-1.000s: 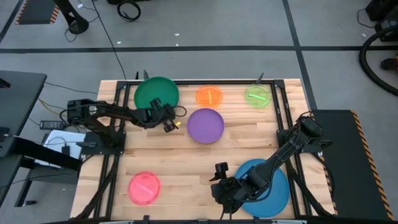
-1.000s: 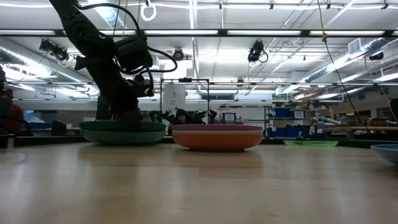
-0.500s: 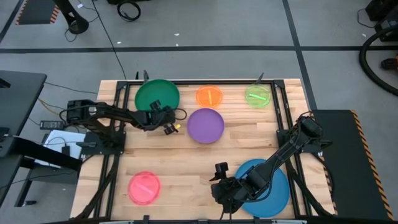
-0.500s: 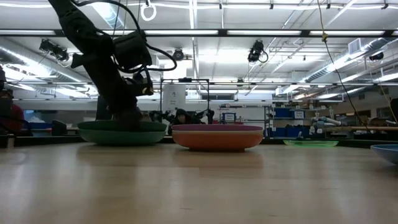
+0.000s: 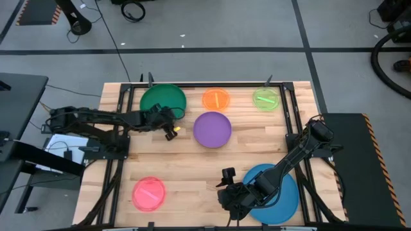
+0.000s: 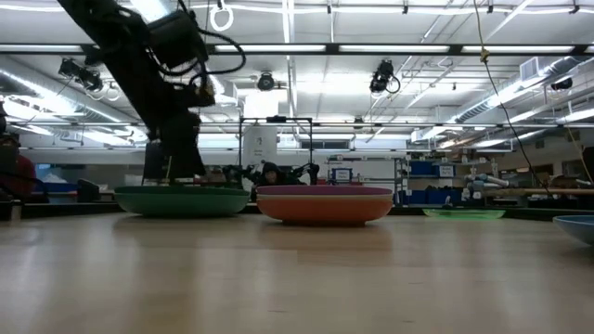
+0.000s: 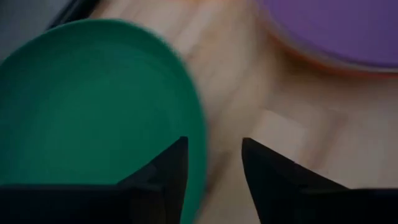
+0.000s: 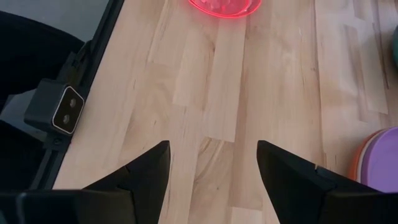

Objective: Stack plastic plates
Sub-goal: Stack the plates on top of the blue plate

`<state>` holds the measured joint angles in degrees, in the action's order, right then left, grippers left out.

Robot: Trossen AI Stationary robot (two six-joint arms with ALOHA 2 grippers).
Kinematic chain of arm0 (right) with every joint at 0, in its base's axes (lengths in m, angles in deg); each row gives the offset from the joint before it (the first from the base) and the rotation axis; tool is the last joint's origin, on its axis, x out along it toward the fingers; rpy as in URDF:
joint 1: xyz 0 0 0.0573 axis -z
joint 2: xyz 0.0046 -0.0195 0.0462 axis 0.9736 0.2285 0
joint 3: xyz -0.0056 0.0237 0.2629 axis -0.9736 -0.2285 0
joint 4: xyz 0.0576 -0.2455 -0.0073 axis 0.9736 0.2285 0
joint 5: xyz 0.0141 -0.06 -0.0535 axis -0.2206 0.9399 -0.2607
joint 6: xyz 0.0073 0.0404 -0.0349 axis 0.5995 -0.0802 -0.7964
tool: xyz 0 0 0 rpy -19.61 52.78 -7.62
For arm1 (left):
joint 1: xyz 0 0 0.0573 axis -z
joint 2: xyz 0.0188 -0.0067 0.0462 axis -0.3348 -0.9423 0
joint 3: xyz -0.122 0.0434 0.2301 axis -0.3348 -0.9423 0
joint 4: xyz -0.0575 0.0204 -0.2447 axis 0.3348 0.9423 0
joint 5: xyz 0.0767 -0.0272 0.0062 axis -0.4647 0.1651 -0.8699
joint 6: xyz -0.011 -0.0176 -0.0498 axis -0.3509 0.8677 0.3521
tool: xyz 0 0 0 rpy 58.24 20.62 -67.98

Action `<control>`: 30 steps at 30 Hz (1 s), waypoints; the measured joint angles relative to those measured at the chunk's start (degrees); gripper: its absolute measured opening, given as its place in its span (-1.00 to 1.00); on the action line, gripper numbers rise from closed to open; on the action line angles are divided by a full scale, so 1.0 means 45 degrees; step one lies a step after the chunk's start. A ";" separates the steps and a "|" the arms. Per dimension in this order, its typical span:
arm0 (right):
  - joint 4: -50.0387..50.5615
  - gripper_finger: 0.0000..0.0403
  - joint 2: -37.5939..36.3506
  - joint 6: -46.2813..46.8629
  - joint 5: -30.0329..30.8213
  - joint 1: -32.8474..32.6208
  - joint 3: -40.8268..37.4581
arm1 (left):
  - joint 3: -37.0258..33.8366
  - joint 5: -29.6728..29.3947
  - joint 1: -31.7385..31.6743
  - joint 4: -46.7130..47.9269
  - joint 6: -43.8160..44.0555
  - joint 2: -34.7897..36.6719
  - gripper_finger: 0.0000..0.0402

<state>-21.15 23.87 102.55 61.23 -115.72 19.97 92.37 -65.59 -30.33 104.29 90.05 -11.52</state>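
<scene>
- Left gripper (image 5: 168, 122) hovers just beside the green plate (image 5: 162, 99), at its rim on the purple plate's (image 5: 212, 129) side; its fingers (image 7: 169, 168) stand apart, holding nothing.
- Right gripper (image 5: 229, 196) waits spread and empty beside the blue plate (image 5: 282, 196), near the table's (image 5: 205, 160) front edge.
- To grip well, the left fingers should straddle the green rim, one above and one under, then close squarely before lifting.
- Green plate lies flat at the back left, face up; being round, it has no long axis.
- Purple plate sits on an orange-red one (image 6: 325, 210), a likely target stack.
</scene>
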 joint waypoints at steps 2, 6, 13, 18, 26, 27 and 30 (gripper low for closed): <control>-0.0038 0.24 0.0000 0.0000 0.0000 -0.0002 0.0000 | 0.0005 0.0882 0.0008 -0.0018 -0.0048 0.0402 -0.18; -0.0254 0.24 0.0000 0.0000 0.0028 0.0002 -0.0074 | -0.0054 0.1119 0.0025 -0.0091 -0.0159 0.0817 -0.15; -0.1251 0.24 0.0000 -0.0015 -0.0534 -0.0036 -0.1005 | -0.2111 0.0729 0.0012 -0.3608 -0.0503 0.0794 -0.14; -0.1285 0.24 0.0000 -0.0041 -0.0641 -0.0032 -0.1115 | -0.3295 -0.0459 -0.0210 -0.5158 -0.0755 0.0794 -0.14; -0.1576 0.24 0.0000 -0.0475 -0.0646 0.0308 -0.1122 | -0.4560 -0.0230 -0.0237 -0.6476 -0.2087 0.0789 -0.14; -0.1564 0.24 0.0000 -0.0476 -0.0646 0.0357 -0.1122 | -0.4648 -0.0110 -0.0237 -0.6487 -0.2101 0.0789 -0.14; -0.1572 0.24 -0.0001 -0.0481 -0.0869 0.0476 -0.1122 | -0.4922 -0.0114 -0.0237 -0.6527 -0.2433 0.0789 -0.14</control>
<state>-28.22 23.86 100.39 57.32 -113.58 14.92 70.22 -66.11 -31.40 74.91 79.11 -7.97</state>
